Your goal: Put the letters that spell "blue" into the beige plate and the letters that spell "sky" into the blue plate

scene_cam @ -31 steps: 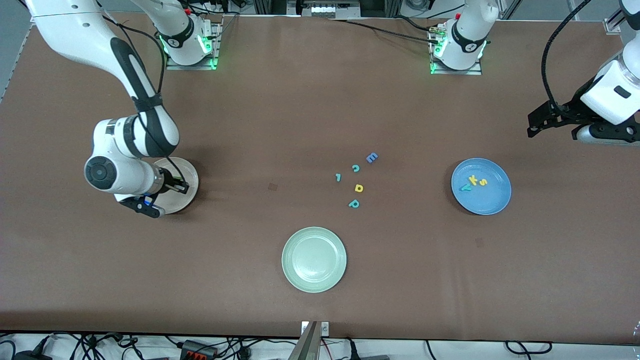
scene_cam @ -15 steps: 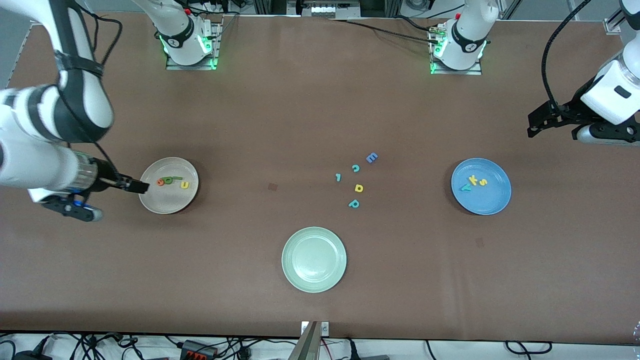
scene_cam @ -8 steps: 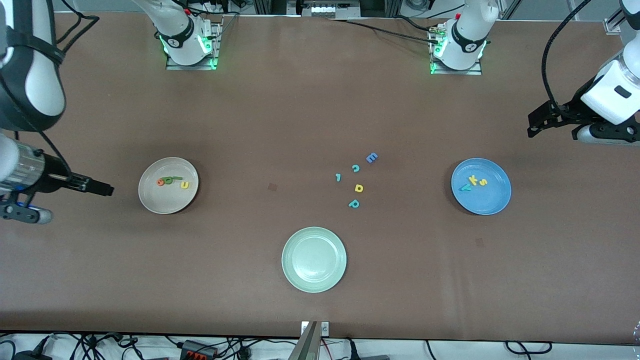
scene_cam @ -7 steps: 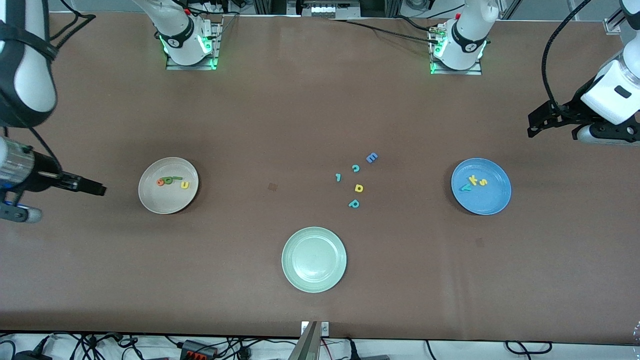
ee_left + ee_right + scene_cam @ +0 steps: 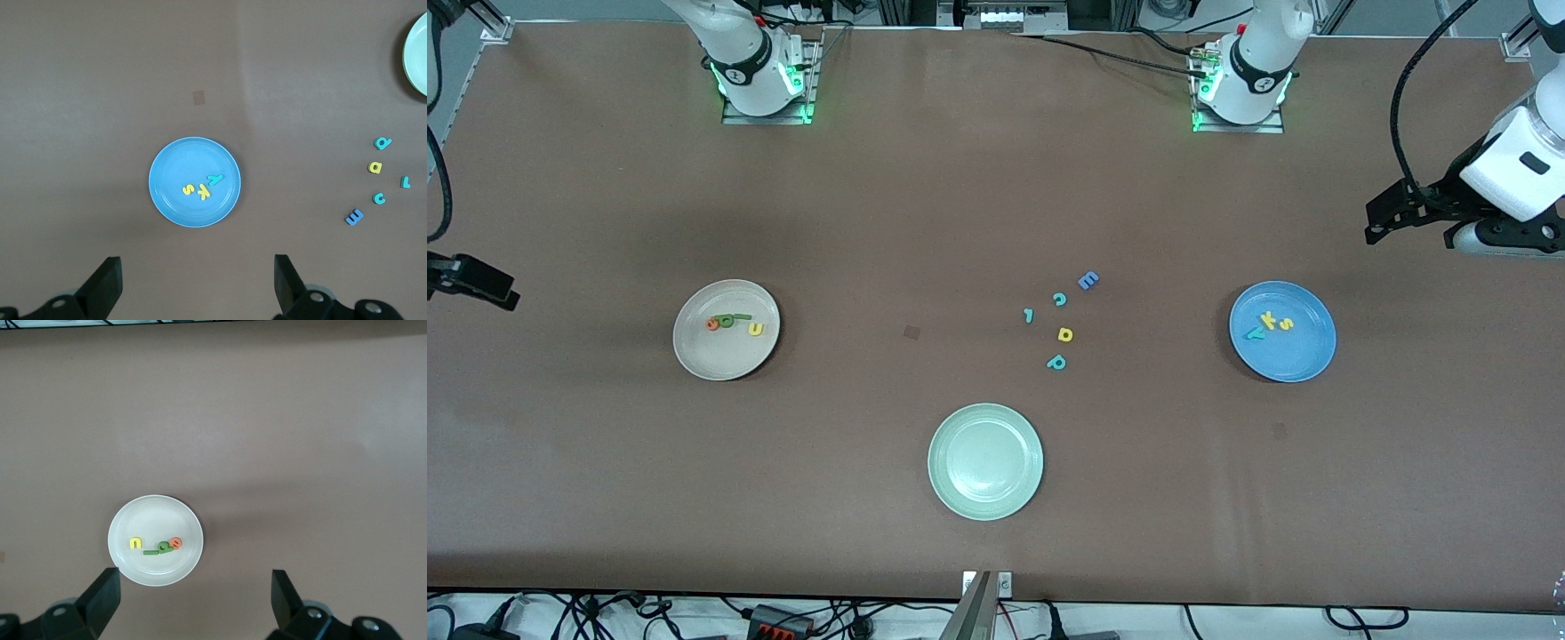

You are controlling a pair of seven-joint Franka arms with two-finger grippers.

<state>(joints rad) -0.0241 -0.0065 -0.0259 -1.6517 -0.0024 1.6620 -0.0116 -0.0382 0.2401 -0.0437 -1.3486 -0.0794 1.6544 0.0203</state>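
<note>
blue letters [image 5: 734,322] all in beige plate [image 5: 727,362], frame left; sky letters [image 5: 1270,324] in blue plate [image 5: 1282,364], frame right. nothing left. left end effector [image 5: 197,287], right end effector [image 5: 195,603] spread, empty, parked at frame edges.

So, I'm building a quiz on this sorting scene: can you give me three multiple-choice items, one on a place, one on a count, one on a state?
1. Where do the yellow s, yellow k and teal y lie?
A. in the blue plate
B. in the pale green plate
C. on the bare table

2. How many loose letters lie on the table outside any plate?
A. two
B. five
C. eight

3. How do the right gripper's fingers stand?
A. shut on a letter
B. shut on nothing
C. open

Key:
1. A: the sky letters sit inside the blue plate.
2. B: the blue E and four more in the loose letters lie between the plates.
3. C: the right gripper shows its fingers apart, high over the beige plate, holding nothing.
</note>
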